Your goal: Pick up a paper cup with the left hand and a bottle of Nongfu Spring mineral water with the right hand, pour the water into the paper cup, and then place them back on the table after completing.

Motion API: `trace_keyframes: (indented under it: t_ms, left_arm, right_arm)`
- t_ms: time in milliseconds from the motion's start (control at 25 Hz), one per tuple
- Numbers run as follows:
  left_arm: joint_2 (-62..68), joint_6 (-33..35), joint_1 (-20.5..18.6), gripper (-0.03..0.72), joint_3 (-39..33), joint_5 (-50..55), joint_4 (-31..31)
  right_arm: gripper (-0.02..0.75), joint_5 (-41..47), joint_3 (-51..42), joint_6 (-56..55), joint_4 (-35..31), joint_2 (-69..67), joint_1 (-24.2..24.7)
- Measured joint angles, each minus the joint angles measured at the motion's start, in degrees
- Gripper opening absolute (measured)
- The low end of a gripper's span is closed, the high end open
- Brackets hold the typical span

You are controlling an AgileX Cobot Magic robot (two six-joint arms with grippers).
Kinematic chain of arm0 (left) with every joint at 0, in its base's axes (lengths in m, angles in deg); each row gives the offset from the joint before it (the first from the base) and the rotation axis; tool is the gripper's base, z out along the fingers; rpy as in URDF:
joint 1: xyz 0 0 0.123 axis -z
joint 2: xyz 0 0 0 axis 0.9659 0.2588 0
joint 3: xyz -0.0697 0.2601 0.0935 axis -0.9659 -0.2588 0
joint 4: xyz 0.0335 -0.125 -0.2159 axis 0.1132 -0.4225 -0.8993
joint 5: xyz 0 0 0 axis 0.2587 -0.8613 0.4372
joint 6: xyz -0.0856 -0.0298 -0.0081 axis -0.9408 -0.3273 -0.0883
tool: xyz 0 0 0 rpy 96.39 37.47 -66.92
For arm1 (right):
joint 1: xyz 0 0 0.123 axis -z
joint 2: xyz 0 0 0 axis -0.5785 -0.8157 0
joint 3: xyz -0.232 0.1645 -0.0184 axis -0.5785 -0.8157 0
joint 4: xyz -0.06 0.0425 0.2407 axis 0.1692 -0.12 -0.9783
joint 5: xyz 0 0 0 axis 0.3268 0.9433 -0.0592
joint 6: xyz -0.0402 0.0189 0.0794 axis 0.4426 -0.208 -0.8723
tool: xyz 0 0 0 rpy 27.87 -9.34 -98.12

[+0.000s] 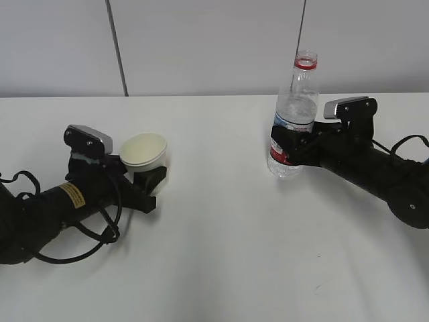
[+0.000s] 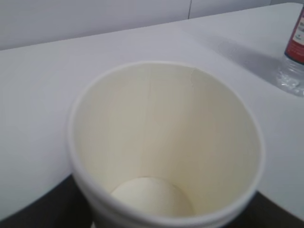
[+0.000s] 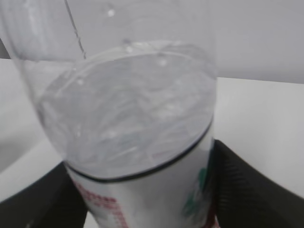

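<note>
Paper cup clasped in left hand; bottle between right hand fingers, grip uncertain

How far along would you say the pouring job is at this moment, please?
Early on. The left gripper sits around the paper cup, which the left wrist view shows empty. The right gripper brackets the uncapped bottle, whose base looks on the table; a firm grip cannot be confirmed. Water remains in the bottle. Lifting, pouring and setting both back down are left.
</note>
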Motion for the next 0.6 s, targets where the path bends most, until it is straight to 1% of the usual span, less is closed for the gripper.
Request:
trace_keyframes:
  t_ms: [280,480,600]
  left_arm:
    - [0.0,-0.37,0.0,0.417,0.0,0.0,1.23]
    - [0.0,-0.53,0.0,0.395,0.0,0.0,2.04]
    - [0.0,-1.12,0.0,0.384,0.0,-0.05,3.14]
  right_arm:
    - [0.511,0.0,0.0,0.0,0.0,0.0,0.0]
    - [0.51,0.0,0.0,0.0,0.11,0.0,0.0]
    - [0.51,0.0,0.1,0.0,1.27,0.0,0.0]
